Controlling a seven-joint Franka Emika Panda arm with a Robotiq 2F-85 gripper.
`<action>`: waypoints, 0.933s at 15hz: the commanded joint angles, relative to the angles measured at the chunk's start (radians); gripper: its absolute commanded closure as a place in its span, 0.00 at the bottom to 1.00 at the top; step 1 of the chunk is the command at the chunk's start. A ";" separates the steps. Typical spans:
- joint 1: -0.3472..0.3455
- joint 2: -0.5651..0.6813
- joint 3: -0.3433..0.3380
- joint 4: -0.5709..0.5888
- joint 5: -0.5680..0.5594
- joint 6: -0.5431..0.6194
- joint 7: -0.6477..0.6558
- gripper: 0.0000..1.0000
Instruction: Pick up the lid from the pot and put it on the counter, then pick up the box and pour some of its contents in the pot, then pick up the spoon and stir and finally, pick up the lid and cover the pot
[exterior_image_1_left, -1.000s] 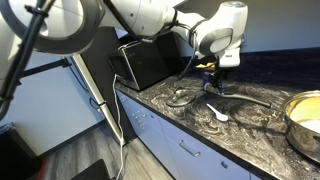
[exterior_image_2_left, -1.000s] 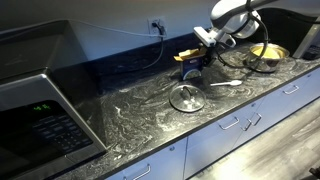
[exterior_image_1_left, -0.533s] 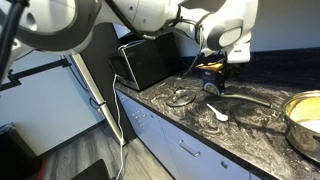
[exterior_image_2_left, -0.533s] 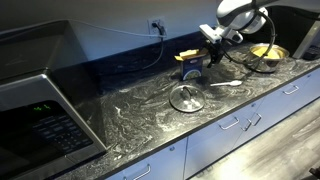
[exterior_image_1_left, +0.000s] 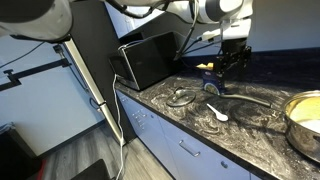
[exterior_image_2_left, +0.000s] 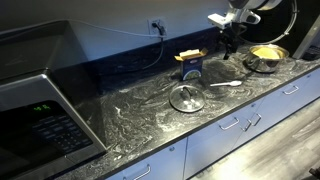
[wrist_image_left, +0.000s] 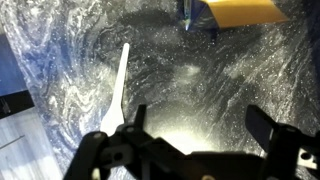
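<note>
Two jaws are hanging spread wide and empty, hovering above the counter (wrist_image_left: 220, 90). Spoon (wrist_image_left: 119, 85) is lying flat below the jaws, off to one side in the wrist view, its wider bowl end looking nearest them. Box (wrist_image_left: 236, 11) is standing ahead of the jaws, on the counter. Lid (exterior_image_2_left: 186, 98) is resting beyond the spoon, pot (exterior_image_2_left: 265, 57) sitting uncovered, well apart. Box pickup is probably coming next, which means shifting back over the box, dropping low, and closing across its width so it isn't skidding.
</note>
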 joint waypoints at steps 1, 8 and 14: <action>0.021 -0.092 0.007 -0.124 -0.009 0.030 0.045 0.00; 0.036 -0.056 -0.023 -0.095 -0.055 0.058 0.088 0.00; 0.068 -0.145 -0.033 -0.359 -0.106 0.208 0.172 0.00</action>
